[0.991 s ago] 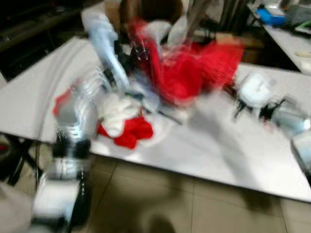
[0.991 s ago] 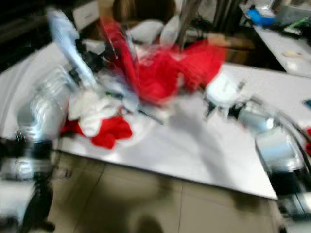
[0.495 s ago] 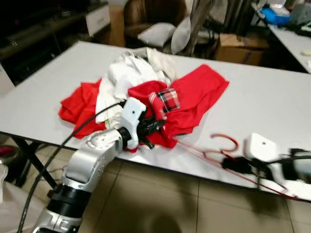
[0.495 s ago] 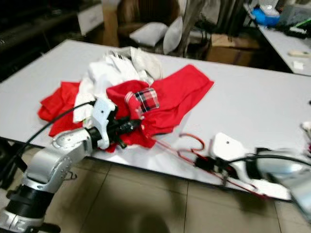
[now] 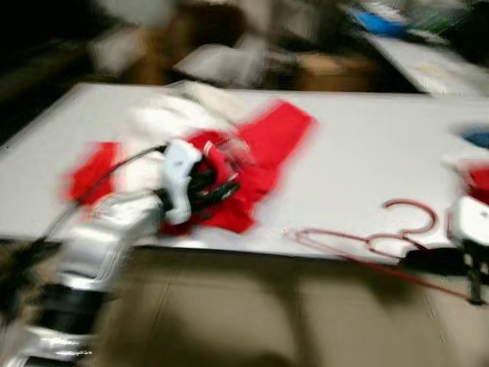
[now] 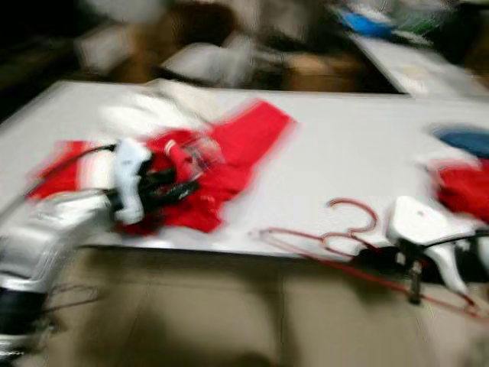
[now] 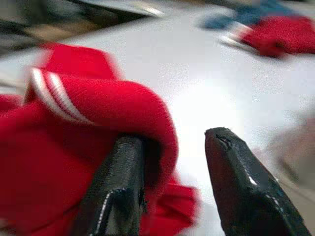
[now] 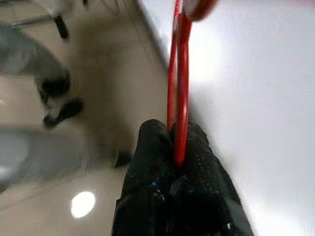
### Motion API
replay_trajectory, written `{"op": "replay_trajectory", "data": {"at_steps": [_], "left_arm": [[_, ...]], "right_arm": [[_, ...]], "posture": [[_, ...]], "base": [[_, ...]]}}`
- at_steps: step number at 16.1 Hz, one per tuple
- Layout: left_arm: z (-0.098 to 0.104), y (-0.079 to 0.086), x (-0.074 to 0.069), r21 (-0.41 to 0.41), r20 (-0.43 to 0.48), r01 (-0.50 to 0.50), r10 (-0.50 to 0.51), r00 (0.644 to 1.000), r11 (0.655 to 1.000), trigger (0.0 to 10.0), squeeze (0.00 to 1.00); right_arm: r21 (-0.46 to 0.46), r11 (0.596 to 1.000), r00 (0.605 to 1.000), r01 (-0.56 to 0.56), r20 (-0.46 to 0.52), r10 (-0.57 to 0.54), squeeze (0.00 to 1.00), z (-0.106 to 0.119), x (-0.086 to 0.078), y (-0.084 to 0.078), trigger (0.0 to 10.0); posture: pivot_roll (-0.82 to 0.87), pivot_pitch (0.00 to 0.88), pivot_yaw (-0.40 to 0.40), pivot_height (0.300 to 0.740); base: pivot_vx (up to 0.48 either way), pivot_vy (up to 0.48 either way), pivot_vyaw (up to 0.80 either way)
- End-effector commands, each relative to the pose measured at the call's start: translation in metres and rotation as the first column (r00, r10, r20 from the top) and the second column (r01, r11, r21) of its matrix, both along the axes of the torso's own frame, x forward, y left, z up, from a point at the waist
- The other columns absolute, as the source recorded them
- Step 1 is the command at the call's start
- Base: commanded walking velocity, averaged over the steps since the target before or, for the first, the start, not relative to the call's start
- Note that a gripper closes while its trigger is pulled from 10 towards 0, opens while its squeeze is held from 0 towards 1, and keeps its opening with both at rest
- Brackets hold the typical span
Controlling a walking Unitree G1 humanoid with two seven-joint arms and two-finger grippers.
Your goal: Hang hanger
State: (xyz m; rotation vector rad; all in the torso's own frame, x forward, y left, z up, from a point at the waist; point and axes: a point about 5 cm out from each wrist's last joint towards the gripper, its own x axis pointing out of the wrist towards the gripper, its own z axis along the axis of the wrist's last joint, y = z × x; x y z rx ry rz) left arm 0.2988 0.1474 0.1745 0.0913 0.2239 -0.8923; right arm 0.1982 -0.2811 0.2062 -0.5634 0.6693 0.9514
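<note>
A red wire hanger [image 5: 367, 241] is held at the front edge of the white table [image 5: 359, 153]. My right gripper [image 6: 378, 260] is at that edge, shut on the hanger's shoulder near the hook; the right wrist view shows its fingertips [image 8: 152, 135] pinching the wire. A heap of red and white clothes [image 5: 229, 153] lies on the left of the table. My left gripper [image 5: 221, 189] reaches into the heap's front; in the left wrist view it [image 7: 172, 137] stands open, with a fold of red cloth with white stripes [image 7: 98, 108] draped over one finger [image 7: 118, 187].
More clothes, blue [image 6: 458, 141] and red [image 6: 458, 187], lie at the table's right end. Blurred furniture and boxes [image 5: 229, 53] stand behind the table. A second table [image 5: 428, 69] is at the back right. Tiled floor [image 5: 252, 321] runs along the front edge.
The whole picture has swung and blurred, so the camera moved. Both grippers have moved, but the right still holds the hanger, the left stays at the red cloth.
</note>
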Motion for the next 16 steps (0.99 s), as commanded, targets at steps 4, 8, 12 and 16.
{"op": "replay_trajectory", "data": {"at_steps": [4,8,12,16], "left_arm": [[0.046,-0.008,0.001,-0.317,0.098,0.062,-0.032,0.995,0.946,10.0,1.00],[0.050,-0.013,0.011,-0.358,0.141,-0.185,0.249,0.958,0.915,10.0,0.00],[-0.002,0.006,-0.001,0.333,0.154,-0.155,0.109,0.982,0.930,10.0,0.00],[0.004,0.049,-0.014,0.462,0.028,-0.030,0.020,0.999,0.886,10.0,1.00]], "right_arm": [[0.083,0.986,0.978,0.145,0.137,-0.155,0.00,0.031,0.005,-0.020,10.0],[0.331,0.893,0.895,0.306,0.221,-0.388,0.00,0.014,0.017,0.005,10.0],[0.379,0.854,0.862,0.355,0.220,-0.456,0.00,-0.010,0.022,0.035,10.0],[0.463,0.774,0.790,0.432,0.220,-0.572,0.00,-0.014,0.031,0.046,10.0]], "posture": [[-0.10,0.000,0.004,0.740],[-0.11,0.003,0.002,0.740],[-0.10,0.003,-0.005,0.740],[-0.09,0.000,-0.011,0.740]], "base": [[0.000,0.000,0.00],[0.000,0.000,0.00],[0.000,0.000,0.00],[0.000,0.000,0.00]]}}
